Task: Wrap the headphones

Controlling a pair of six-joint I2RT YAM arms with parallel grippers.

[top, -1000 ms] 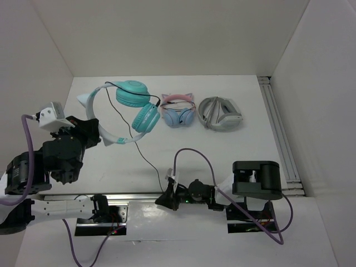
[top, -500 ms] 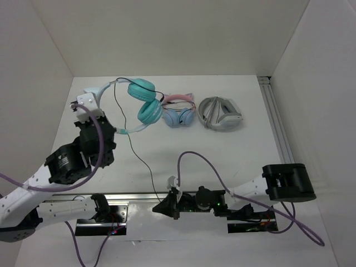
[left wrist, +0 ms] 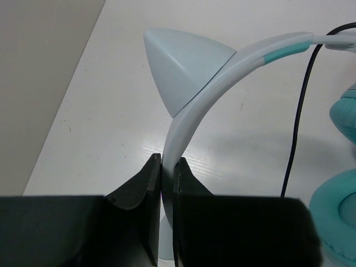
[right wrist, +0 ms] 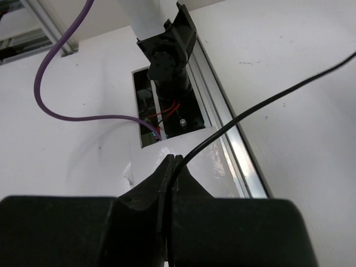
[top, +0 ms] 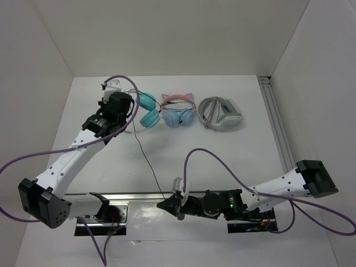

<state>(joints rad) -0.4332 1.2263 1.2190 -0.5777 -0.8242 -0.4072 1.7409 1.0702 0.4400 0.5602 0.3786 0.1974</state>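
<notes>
The headphones [top: 148,109] are held up over the back of the table, with both teal cups showing and the pale headband mostly hidden under my left arm. My left gripper [top: 125,114] is shut on the headband [left wrist: 192,111], just below its pale cat-ear tip [left wrist: 183,67]. A teal cup [left wrist: 339,222] lies to the right of the gripper in the left wrist view. The thin black cable [top: 146,158] runs from the headphones down to the front rail. My right gripper [top: 167,204] is shut on that cable [right wrist: 250,108] above the rail, and its jaws pinch it at the tips [right wrist: 173,161].
A pink cat-ear pair [top: 178,111] lies right beside the teal cups, and a grey-white pair [top: 221,114] lies further right. A metal rail [top: 277,133] runs along the right wall. The front mounting rail [top: 133,196] holds both arm bases. White walls close the left, back and right.
My left arm has come down, carrying the headphones lower over the table. My right arm has risen at the front, still holding the cable.
</notes>
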